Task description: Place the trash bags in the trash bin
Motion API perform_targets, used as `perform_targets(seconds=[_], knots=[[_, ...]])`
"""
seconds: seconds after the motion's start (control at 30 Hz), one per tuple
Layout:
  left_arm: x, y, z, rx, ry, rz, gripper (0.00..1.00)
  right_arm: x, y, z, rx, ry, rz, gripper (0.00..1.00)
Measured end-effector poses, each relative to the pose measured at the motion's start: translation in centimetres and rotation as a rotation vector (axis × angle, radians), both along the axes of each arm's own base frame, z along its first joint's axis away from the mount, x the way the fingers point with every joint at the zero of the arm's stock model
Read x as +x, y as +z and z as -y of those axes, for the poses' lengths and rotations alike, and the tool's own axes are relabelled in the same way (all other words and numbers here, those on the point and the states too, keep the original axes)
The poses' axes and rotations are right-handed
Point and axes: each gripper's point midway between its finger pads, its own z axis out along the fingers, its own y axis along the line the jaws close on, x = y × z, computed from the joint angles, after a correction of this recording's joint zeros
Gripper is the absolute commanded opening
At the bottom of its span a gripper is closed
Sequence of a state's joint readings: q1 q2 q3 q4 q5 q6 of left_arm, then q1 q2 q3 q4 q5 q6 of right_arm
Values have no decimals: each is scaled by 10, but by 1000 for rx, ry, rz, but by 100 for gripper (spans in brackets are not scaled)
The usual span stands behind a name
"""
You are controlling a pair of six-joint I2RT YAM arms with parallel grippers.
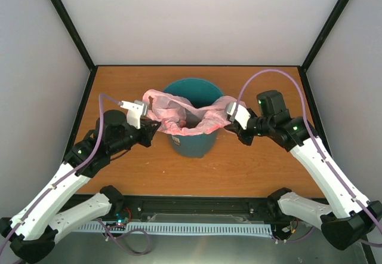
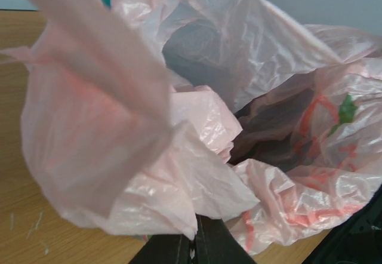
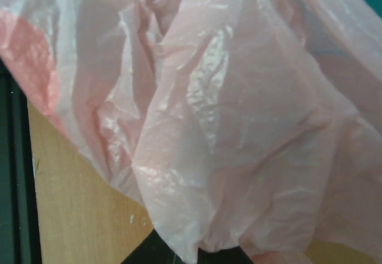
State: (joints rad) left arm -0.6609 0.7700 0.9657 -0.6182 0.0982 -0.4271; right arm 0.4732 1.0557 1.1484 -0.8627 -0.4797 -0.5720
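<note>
Table (image 1: 119, 174), left pincer (image 1: 148, 107), right pincer (image 1: 228, 111) clamping bag (image 1: 179, 119)

The bag (image 1: 172, 118) is thin pink plastic film — translucent, crinkled, glossy where light catches its folds, with red and green print. The bin (image 1: 194, 146) under it is smooth teal plastic, faintly shiny. Around the bin, the desk (image 1: 250, 168) shows matt light wood grain — a few pale scuffs.
</note>
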Motion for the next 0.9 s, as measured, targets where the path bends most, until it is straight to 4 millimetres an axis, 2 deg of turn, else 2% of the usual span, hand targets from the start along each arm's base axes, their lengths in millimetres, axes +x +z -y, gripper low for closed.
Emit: perform_targets(seconds=[0.17, 0.3, 0.43, 0.6, 0.83, 0.9], knots=[[-4, 2, -13, 26, 39, -4, 1, -20, 0, 8, -4, 28, 26, 3], [-13, 6, -23, 25, 55, 9, 1, -34, -7, 16, -18, 43, 34, 3], [-17, 5, -30, 34, 68, 8, 1, -40, -18, 19, -43, 59, 14, 3], [-19, 0, -35, 62, 84, -13, 1, -53, -21, 17, -46, 126, -2, 3], [-30, 33, -43, 15, 86, 42, 1, -73, -11, 17, -25, 214, 18, 3], [-33, 36, -45, 5, 83, 52, 1, -76, -7, 15, -13, 230, 23, 3]])
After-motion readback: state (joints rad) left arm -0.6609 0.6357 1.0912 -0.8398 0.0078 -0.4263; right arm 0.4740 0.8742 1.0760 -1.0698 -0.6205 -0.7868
